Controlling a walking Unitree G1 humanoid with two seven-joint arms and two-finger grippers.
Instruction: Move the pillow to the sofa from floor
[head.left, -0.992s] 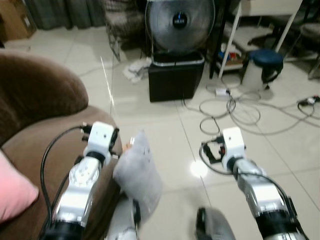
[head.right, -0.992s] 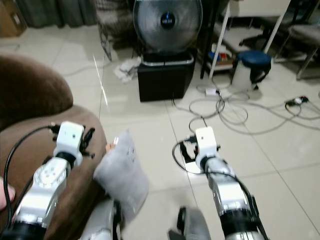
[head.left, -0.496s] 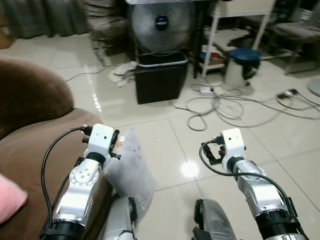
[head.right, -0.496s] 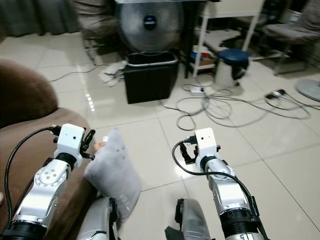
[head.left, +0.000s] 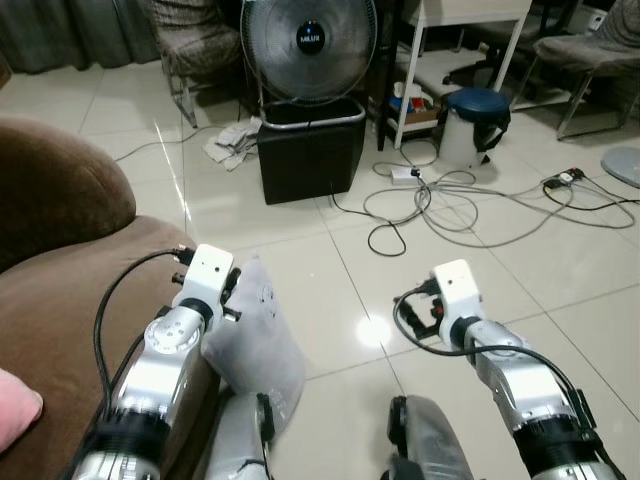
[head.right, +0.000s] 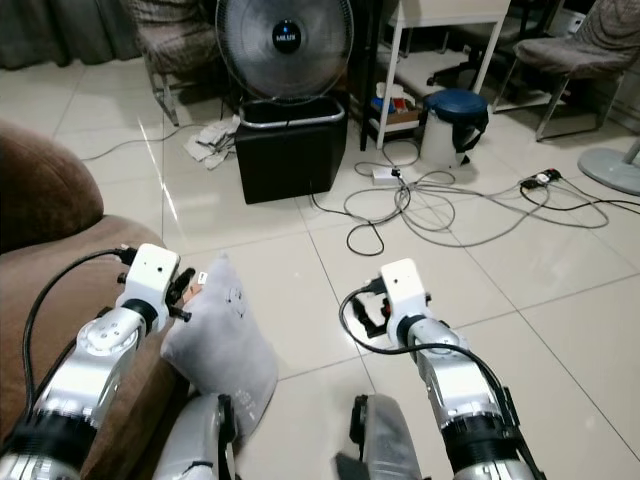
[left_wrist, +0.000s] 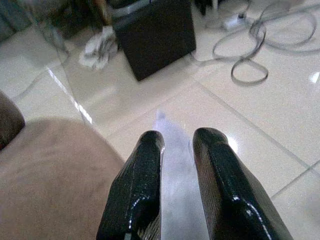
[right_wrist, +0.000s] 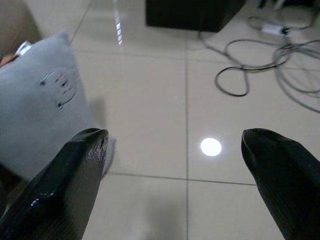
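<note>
Closest to the robot, the left gripper (left_wrist: 175, 185) has its two black fingers (left_wrist: 135, 195) nipped onto the upper edge of the grey pillow (head.left: 255, 340), the fabric showing as a thin strip between them. The pillow hangs upright from that pinch, just beside the front edge of the brown sofa (head.left: 70, 290) and in front of the robot's legs; whether its lower corner clears the tiled floor (head.left: 330, 290) cannot be told.

It looks light and soft: it bulges and sags below the hold, so it will likely swing and fold rather than keep its shape. A pinch on the seam or a corner seems the sensible hold, since the filled middle is too thick and yielding for narrow fingers. The cloth does not look slippery, and nothing about it seems fragile. A small embroidered face (right_wrist: 56, 85) shows on its side.

The right gripper (right_wrist: 175, 190) hovers over bare tile with its fingers spread wide, holding nothing, near the pillow's other side.

A pink cushion (head.left: 15, 420) lies on the sofa seat. Farther off, loose cables (head.left: 450, 200) curl across the floor; beyond them stand a black box (head.left: 310, 155) with a fan (head.left: 308, 45) above it, and a blue-lidded bin (head.left: 475, 125).
</note>
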